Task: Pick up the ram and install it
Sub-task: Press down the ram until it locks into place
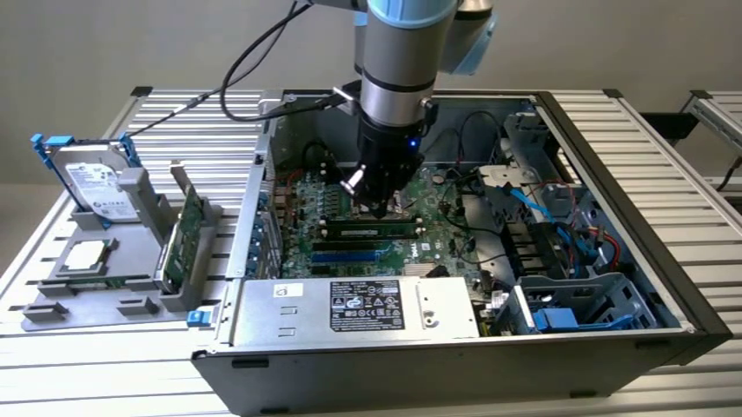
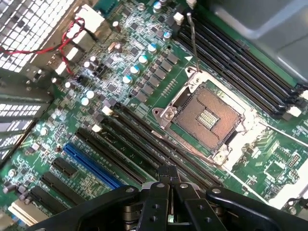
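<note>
Shut claw (image 2: 168, 174) (no legible writing)

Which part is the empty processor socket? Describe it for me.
Look inside the open black computer case at the green motherboard. The square, silver-framed processor socket sits between banks of long black slots; it alone is square, with a coppery pin field.

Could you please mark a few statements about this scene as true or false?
1. The black gripper is shut. True.
2. The square metal-framed processor socket holds a chip. False: it is empty, with its contacts exposed.
3. The silver hard drive stands in the grey holder outside the black computer case. True.
4. The gripper hangs over the grey holder. False: it is above the green motherboard inside the case.
</note>
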### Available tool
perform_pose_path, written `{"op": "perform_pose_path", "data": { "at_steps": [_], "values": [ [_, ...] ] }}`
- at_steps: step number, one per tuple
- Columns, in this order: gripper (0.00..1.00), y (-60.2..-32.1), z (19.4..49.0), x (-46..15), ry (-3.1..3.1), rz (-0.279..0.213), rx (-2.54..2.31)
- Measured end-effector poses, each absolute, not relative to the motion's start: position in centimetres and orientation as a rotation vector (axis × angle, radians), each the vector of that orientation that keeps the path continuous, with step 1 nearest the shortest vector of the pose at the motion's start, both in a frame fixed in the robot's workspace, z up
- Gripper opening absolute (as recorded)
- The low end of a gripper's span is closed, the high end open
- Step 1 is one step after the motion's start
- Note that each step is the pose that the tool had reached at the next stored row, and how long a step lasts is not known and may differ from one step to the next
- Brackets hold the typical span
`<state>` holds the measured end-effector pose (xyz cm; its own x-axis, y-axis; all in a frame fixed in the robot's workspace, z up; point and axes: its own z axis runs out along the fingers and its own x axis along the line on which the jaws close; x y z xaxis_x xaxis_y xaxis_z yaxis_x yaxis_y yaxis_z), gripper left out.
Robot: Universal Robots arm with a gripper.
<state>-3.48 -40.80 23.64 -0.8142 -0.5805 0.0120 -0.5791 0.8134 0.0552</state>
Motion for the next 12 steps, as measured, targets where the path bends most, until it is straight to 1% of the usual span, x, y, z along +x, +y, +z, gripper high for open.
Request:
{"op": "perform_pose_path", "data": {
  "at_steps": [12],
  "values": [
    [0.11,-40.80,23.34,-3.48,-3.055,-0.080,0.621]
  ]
}}
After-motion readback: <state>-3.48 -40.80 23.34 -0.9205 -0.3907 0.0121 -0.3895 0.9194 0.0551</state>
